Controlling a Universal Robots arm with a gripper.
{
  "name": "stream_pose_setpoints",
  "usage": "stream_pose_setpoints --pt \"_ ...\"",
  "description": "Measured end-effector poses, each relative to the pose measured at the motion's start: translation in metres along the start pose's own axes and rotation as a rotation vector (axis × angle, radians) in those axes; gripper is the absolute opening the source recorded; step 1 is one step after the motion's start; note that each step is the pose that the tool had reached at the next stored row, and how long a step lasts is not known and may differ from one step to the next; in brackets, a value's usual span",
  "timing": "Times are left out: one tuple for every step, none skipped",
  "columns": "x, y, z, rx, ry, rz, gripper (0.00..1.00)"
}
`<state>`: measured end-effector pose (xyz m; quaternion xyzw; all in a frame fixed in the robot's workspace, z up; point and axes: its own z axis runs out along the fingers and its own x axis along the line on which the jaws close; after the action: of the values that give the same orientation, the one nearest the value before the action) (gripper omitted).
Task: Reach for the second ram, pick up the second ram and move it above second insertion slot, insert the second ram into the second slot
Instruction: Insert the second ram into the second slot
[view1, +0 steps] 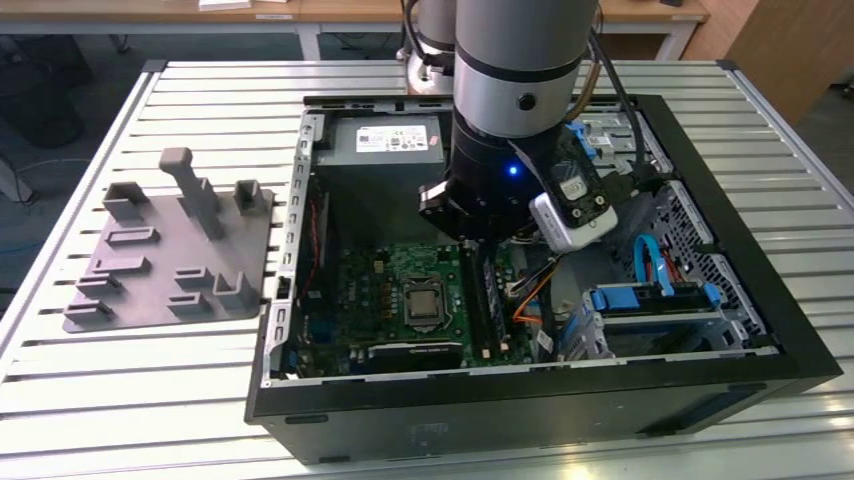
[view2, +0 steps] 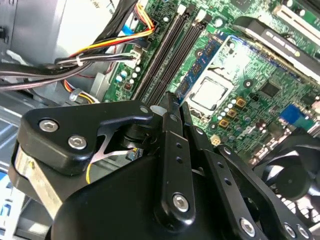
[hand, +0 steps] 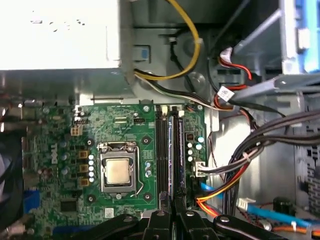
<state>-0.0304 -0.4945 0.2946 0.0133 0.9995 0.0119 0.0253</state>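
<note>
- The second ram (hand: 170, 150) is held above the memory slots just beside the CPU socket (hand: 118, 171), its long axis running straight away from the gripper (hand: 172, 212).
- The gripper is closed on the stick's near end.
- The motherboard (view1: 400, 300) lies in the open computer case (view1: 747, 330) on the counter (view1: 200, 370).

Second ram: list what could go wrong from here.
1. The second ram is held above the memory slots right at the gripper. Its alignment cannot be judged, so pressing might tilt or jam it.
2. The wire bundle runs close beside those slots and might snag the gripper.
3. A slip could strike the bare processor nearby.
</note>
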Motion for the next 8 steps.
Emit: stream_pose_setpoints --pt "0.0000 0.0000 0.0000 -0.0001 0.0001 0.000 0.14" --pt "0.0000 0.0000 0.0000 -0.0002 0.0001 0.000 0.14" --pt "0.0000 0.0000 0.0001 -0.0002 0.0001 -0.001 0.14" --pt "0.0000 0.0000 0.0001 -0.0002 0.0001 -0.001 0.14" --pt "0.0000 0.0000 0.0001 -0.0011 0.0001 -0.001 0.14" --pt "0.0000 -0.0001 0.0001 -0.0065 0.0002 -0.001 0.14" --pt "0.0000 -0.0001 0.0003 -0.0121 0.0004 -0.001 0.14" --pt "0.0000 0.0000 0.0006 -0.0149 0.0004 0.000 0.14"
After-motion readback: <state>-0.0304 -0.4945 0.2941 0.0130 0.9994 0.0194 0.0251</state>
